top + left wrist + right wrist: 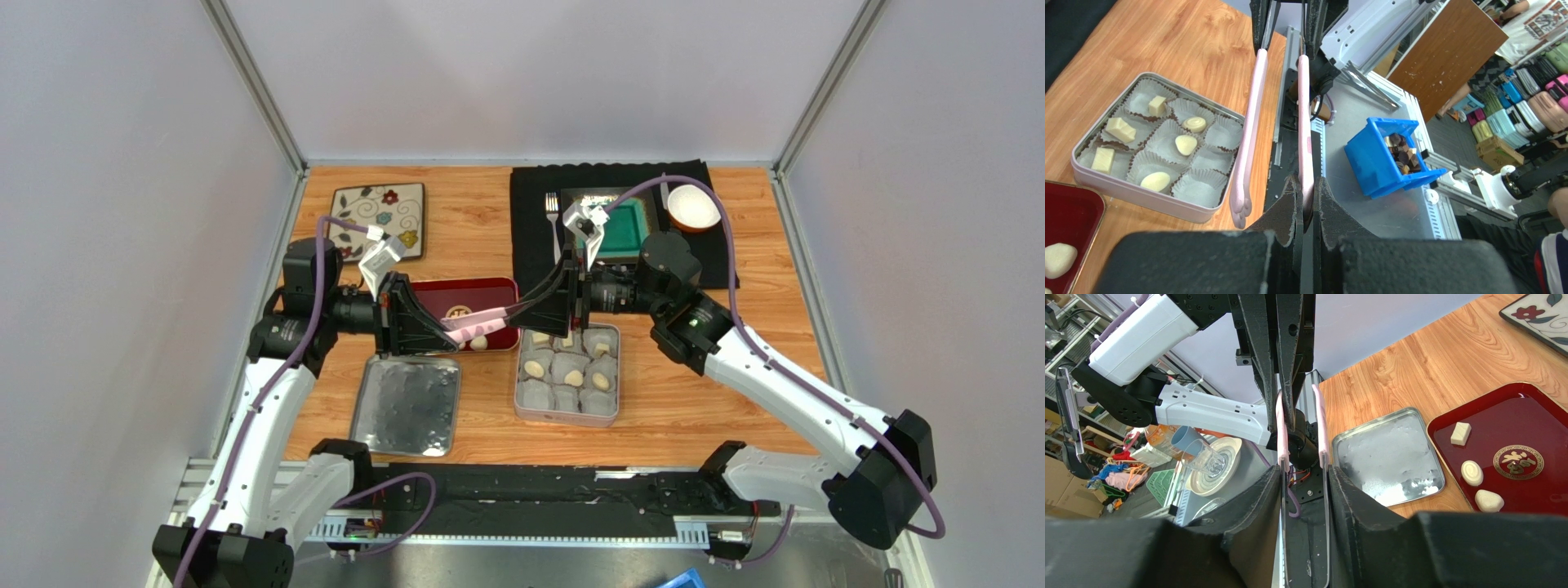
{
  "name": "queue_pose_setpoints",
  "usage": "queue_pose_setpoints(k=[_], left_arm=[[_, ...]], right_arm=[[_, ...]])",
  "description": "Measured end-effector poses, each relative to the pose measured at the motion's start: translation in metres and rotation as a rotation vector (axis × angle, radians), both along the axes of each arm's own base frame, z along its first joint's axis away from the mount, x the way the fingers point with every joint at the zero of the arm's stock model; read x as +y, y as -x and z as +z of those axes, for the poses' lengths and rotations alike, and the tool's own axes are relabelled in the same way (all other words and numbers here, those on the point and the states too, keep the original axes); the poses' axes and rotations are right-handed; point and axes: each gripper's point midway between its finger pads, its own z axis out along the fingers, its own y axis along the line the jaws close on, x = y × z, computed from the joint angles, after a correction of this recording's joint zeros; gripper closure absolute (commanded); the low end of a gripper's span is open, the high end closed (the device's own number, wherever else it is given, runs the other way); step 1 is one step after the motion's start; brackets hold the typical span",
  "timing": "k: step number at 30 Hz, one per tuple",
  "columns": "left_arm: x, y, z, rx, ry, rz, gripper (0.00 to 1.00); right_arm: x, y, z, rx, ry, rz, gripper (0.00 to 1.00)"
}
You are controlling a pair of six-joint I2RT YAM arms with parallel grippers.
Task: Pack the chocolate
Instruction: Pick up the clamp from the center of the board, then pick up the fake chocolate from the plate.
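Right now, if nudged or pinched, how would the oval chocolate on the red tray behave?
The oval chocolate looks smooth and domed, so a pinch might let it slip. It lies flat on the glossy red tray, so a push would probably slide it, not roll it.

High rear overview of the table [478,227]; two close wrist views; red tray [497,294] common to all.

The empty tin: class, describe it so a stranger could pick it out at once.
On the wooden table, two square tins lie toward the near edge. The empty tin is the left one, nearer than the red tray. Unlike the right tin, full of paper cups, it is bare.
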Motion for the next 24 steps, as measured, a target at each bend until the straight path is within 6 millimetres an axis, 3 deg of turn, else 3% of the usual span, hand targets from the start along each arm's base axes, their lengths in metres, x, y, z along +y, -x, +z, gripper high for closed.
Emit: queue_pose_setpoints(k=[13,24], left_arm=[[0.0,0.0,0.002,-0.004,0.006,-0.007,1.0],[0.001,0.001,0.003,-0.005,0.011,-0.01,1.0]], right_arm=[[0.001,0.004,0.007,-0.007,-0.024,0.021,0.82],[0.003,0.005,0.01,-0.015,-0.039,0.02,0.82]])
